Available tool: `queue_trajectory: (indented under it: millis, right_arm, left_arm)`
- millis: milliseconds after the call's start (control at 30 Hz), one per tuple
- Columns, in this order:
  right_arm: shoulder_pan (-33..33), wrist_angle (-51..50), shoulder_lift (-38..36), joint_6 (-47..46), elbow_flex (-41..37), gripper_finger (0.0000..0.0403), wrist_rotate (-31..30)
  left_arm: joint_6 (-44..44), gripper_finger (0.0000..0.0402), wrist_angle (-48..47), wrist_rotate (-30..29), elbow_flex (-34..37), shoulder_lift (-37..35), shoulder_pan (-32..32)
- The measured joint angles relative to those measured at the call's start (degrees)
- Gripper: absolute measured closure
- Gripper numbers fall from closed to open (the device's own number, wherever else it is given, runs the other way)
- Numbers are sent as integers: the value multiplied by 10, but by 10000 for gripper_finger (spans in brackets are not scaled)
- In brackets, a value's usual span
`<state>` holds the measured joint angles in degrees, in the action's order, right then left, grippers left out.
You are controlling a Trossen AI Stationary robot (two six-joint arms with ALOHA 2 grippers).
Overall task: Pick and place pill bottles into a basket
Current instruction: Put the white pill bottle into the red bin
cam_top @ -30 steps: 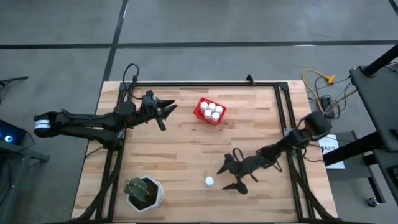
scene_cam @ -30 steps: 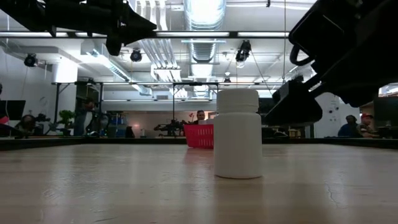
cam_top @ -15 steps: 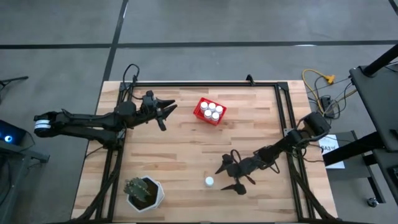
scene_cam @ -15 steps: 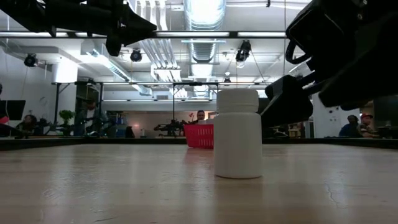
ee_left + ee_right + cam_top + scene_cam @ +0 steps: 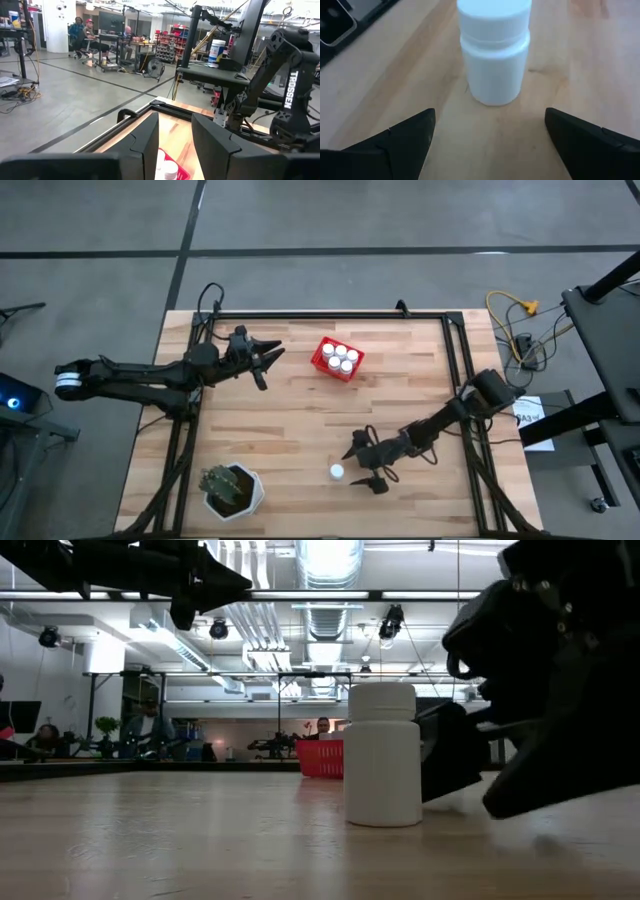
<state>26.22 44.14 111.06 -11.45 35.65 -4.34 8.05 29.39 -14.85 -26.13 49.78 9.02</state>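
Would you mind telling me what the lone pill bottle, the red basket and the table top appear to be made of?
The pill bottle looks like matte white plastic: smooth, opaque, with a ribbed cap. The basket seems to be glossy red plastic, judging by its bright uniform colour; its wall detail is too small to tell. The table looks like light wood, with visible plank seams and grain, probably sealed.

The wooden desk is carrying a lone bottle, standing upright just ahead of the right tool, between its spread fingers. The basket is sitting well beyond that tool, nearer the left tool. A plant pot is standing at the desk's corner.
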Motion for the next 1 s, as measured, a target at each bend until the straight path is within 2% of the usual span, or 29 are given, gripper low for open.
queue_trajectory:
  millis: [267, 1000]
  right_arm:
    - [0, 26, 40, -3, 28, 37, 12]
    - [-15, 28, 42, -6, 45, 37, -15]
  left_arm:
    - [0, 302, 0, 2, 0, -1, 0]
    - [0, 302, 0, 1, 1, 0, 0]
